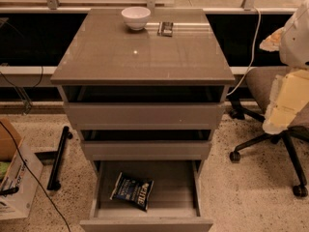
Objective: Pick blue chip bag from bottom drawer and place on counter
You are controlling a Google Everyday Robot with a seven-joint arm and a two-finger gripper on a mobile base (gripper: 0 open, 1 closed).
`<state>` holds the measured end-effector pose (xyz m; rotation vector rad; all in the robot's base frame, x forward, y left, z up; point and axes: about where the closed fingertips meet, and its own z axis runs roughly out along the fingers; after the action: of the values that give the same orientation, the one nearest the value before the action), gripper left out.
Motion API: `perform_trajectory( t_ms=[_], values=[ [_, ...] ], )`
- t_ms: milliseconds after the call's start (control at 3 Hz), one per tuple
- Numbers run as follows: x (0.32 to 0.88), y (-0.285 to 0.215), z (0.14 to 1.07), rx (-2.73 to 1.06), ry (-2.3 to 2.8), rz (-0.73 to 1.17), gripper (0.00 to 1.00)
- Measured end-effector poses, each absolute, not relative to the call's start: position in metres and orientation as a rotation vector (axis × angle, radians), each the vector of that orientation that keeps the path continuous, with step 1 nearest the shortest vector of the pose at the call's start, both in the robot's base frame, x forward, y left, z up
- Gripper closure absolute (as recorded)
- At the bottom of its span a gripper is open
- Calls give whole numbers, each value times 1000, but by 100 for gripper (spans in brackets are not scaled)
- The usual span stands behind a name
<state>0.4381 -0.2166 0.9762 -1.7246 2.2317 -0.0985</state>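
Observation:
The blue chip bag lies flat in the open bottom drawer, left of the drawer's middle, white lettering up. The two shallower drawers above it are also pulled partly out. The counter is the glossy grey-brown top of the cabinet. My gripper shows as a blurred white and cream shape at the right edge, well right of the cabinet and above the level of the drawers, far from the bag. It holds nothing that I can see.
A white bowl and a small dark metallic object sit at the counter's far edge. An office chair stands right of the cabinet. A cardboard box, a black bar and cables lie on the floor at left.

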Motion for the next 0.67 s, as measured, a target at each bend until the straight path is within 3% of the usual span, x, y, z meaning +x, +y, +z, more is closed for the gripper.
perform_trajectory(
  t_ms=[667],
  values=[
    [441, -207, 966, -1707, 2247, -82, 0]
  ],
)
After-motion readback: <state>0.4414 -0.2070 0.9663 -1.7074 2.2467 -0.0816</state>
